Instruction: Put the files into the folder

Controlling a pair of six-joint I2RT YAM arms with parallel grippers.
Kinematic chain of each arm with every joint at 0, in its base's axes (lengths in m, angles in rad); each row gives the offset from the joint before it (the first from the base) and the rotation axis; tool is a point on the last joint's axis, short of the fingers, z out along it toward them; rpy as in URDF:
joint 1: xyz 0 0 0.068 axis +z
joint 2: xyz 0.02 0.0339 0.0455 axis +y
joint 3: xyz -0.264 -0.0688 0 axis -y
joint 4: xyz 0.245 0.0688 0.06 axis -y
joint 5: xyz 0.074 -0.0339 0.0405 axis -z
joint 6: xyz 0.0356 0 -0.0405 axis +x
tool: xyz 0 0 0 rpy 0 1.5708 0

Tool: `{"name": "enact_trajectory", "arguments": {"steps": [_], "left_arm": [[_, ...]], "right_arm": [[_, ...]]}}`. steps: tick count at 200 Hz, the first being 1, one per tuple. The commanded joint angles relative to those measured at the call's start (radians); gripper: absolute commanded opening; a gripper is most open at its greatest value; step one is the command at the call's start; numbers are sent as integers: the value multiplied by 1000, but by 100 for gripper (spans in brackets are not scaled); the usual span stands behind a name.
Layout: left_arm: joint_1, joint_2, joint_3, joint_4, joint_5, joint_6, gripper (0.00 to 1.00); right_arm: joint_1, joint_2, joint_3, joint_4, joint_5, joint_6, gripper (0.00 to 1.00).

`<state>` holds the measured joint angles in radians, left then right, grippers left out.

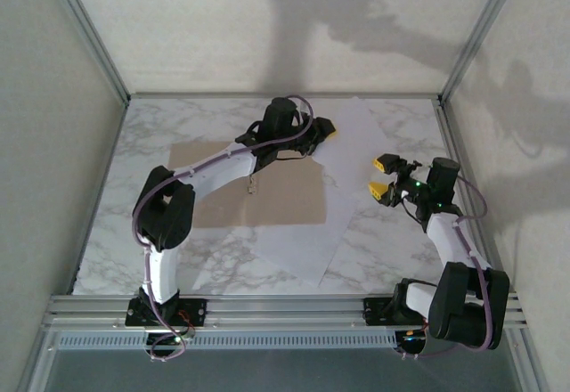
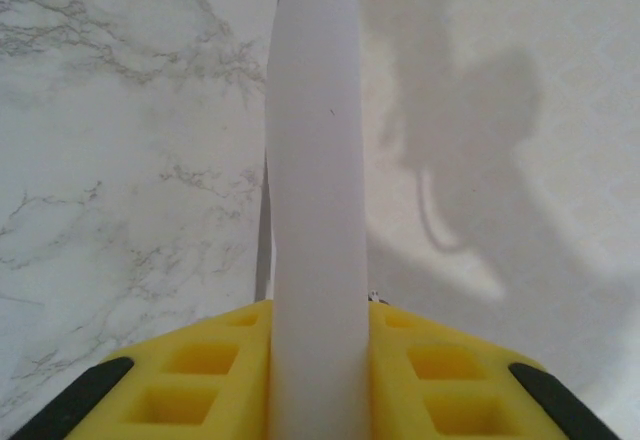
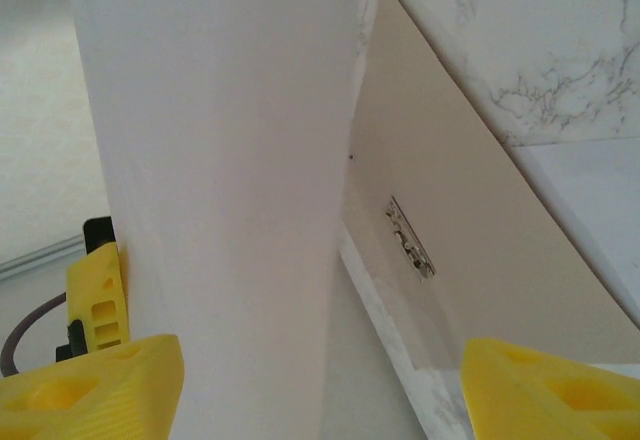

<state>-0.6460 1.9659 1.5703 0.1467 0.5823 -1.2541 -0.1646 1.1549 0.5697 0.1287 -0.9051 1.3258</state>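
**Left gripper pinches a sheet, right gripper stands open**

My left gripper (image 2: 318, 332) is pressed together on a white sheet (image 2: 318, 150). The paper stands on its edge between my two yellow fingers and rises away from them as a narrow band.

Seen from above, this gripper is over the far right corner of the folder (image 1: 267, 200). The folder lies open and flat on the marble table (image 1: 147, 138), partly under my left arm. The other sheets (image 1: 298, 240) lie on the table just to the right of the folder. I cannot tell if they only touch its right edge or overlap it.

My right gripper (image 1: 382, 176) is spread wide and holds nothing. It is to the right of the sheets, near their edge, and its fingers point toward the folder. In its own camera a lifted white sheet hangs in front, closer to one finger than to the other. I cannot tell if it touches that finger. Behind the paper I see the folder and its metal clip (image 3: 410, 238).
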Motion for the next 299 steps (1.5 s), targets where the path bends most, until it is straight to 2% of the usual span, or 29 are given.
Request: {"name": "enact_trajectory", "arguments": {"steps": [1, 47, 84, 109, 124, 204, 299], "left_arm": [[5, -56, -13, 38, -10, -17, 27], [-7, -88, -45, 58, -7, -36, 27], [-7, -110, -83, 73, -10, -40, 27], [-6, -110, -89, 78, -8, -41, 28], [-5, -111, -89, 84, -6, -42, 28], [0, -132, -98, 100, 13, -32, 29], [0, -127, -97, 122, 36, -32, 30]], "right_arm": [[13, -27, -4, 70, 31, 37, 74], [42, -39, -1, 255, 68, 145, 70], [53, -59, 49, 278, 68, 154, 58], [65, -48, 77, 264, 42, 151, 59], [71, -43, 82, 263, 32, 153, 53], [71, -46, 90, 273, 9, 158, 38], [73, -42, 108, 302, -21, 176, 34]]}}
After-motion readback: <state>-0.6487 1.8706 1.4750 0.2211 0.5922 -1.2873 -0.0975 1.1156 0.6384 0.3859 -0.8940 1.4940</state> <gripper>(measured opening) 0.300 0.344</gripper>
